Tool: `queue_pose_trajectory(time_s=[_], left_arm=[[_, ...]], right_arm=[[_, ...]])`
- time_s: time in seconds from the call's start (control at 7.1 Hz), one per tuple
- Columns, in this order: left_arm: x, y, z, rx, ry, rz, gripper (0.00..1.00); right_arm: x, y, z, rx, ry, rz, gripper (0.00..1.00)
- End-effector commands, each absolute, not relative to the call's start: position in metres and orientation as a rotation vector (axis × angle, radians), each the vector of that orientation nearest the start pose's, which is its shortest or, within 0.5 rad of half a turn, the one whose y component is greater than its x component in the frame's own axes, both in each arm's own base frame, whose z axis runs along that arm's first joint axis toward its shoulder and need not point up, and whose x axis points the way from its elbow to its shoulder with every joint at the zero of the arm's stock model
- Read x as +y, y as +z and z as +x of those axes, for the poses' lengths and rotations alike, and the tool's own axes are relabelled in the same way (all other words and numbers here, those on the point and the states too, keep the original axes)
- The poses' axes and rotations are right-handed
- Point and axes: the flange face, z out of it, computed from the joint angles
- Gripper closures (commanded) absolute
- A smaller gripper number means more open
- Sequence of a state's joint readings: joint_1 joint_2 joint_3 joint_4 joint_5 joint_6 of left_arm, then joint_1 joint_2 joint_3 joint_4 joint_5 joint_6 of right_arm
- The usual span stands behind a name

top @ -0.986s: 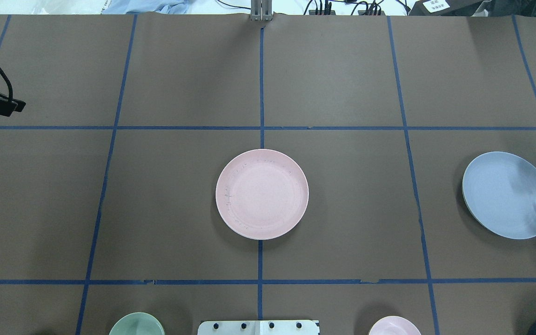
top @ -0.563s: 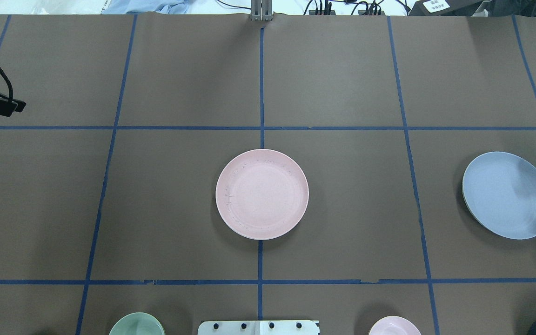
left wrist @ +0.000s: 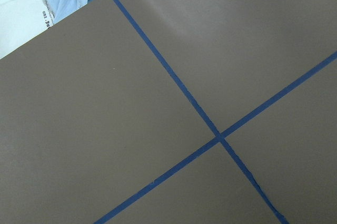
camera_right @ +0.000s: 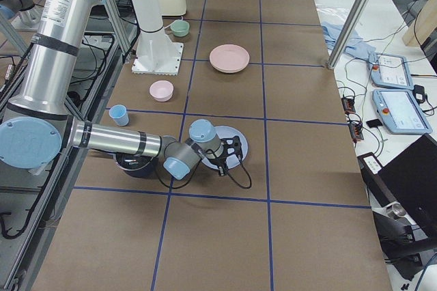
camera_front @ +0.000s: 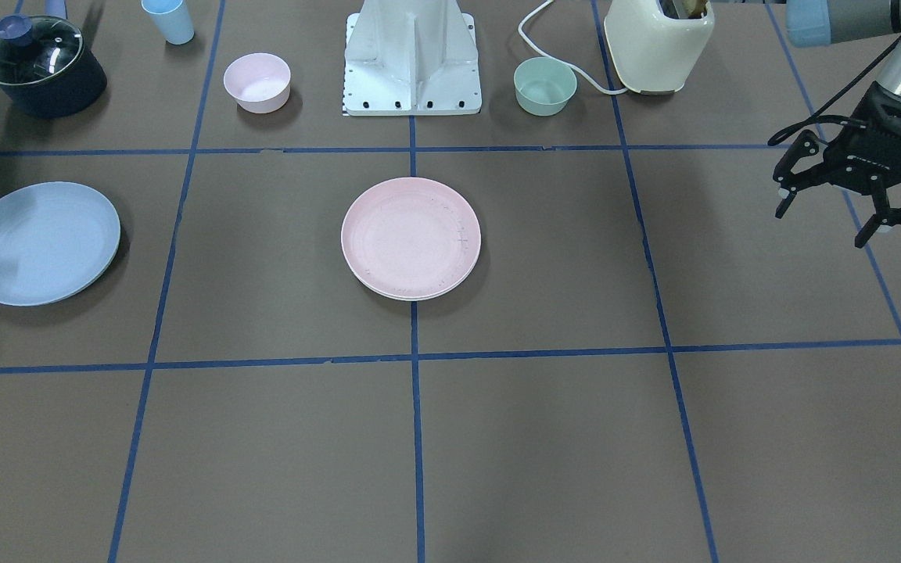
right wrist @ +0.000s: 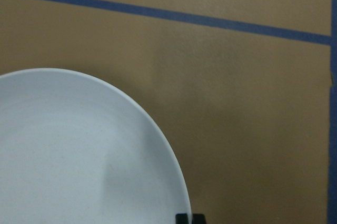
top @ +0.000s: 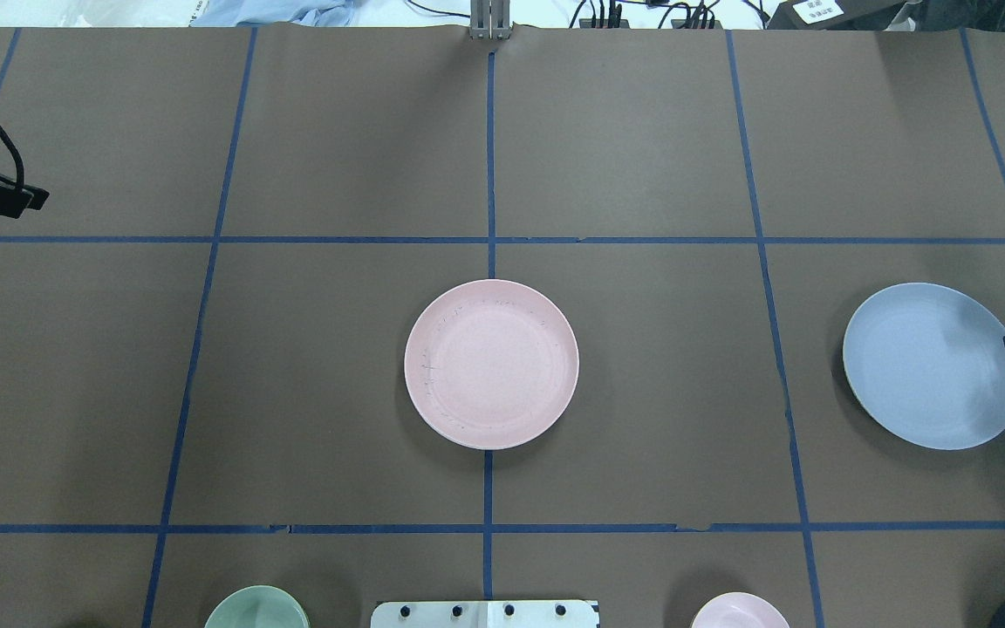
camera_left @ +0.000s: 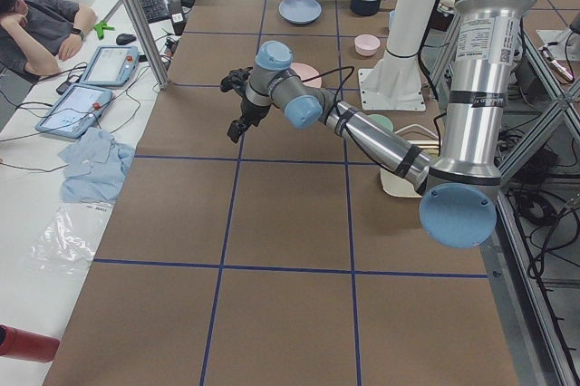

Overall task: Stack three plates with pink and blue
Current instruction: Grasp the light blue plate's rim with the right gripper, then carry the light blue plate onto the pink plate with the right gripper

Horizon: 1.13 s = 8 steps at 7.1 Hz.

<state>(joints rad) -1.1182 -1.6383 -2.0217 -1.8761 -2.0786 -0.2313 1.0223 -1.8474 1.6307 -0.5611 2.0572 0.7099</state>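
The right arm lies low across the table from the left, and the right gripper sits over the blue plate, hiding much of it; its jaws are too small to read from here. A dark pot is half hidden under the forearm, with a blue cup and pink bowl just beyond. The pink plate lies alone further up, well apart from the blue one.

Centre plate alone; other plate far right.
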Motion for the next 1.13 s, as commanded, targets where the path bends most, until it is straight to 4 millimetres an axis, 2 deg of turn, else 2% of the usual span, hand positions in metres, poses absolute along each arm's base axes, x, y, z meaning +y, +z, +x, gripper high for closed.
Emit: queue_pose_trajectory(time_s=[0.0, 0.14, 0.42, 0.56, 0.7, 0.85, 0.99], left_arm=[[-0.488, 0.379, 0.143, 0.725, 0.412, 0.6, 0.0], [-0.489, 0.382, 0.144, 0.725, 0.411, 0.596, 0.0], [-0.49, 0.384, 0.146, 0.726, 0.412, 0.595, 0.0], [-0.491, 0.385, 0.146, 0.726, 0.409, 0.593, 0.0], [-0.491, 0.382, 0.148, 0.736, 0.388, 0.587, 0.0], [-0.492, 0.381, 0.149, 0.74, 0.383, 0.586, 0.0], [-0.494, 0.381, 0.15, 0.739, 0.383, 0.585, 0.0]], right_arm=[[-0.432, 0.554, -0.166, -0.999, 0.096, 0.375, 1.0], [-0.46, 0.512, -0.184, -1.042, 0.141, 0.376, 1.0], [-0.476, 0.419, -0.233, -1.118, 0.192, 0.326, 1.0], [-0.47, 0.363, -0.268, -1.16, 0.216, 0.297, 1.0], [-0.445, 0.313, -0.318, -1.15, 0.248, 0.277, 1.0], [-0.42, 0.277, -0.371, -1.113, 0.263, 0.279, 1.0], [-0.397, 0.254, -0.424, -1.06, 0.272, 0.287, 1.0]])
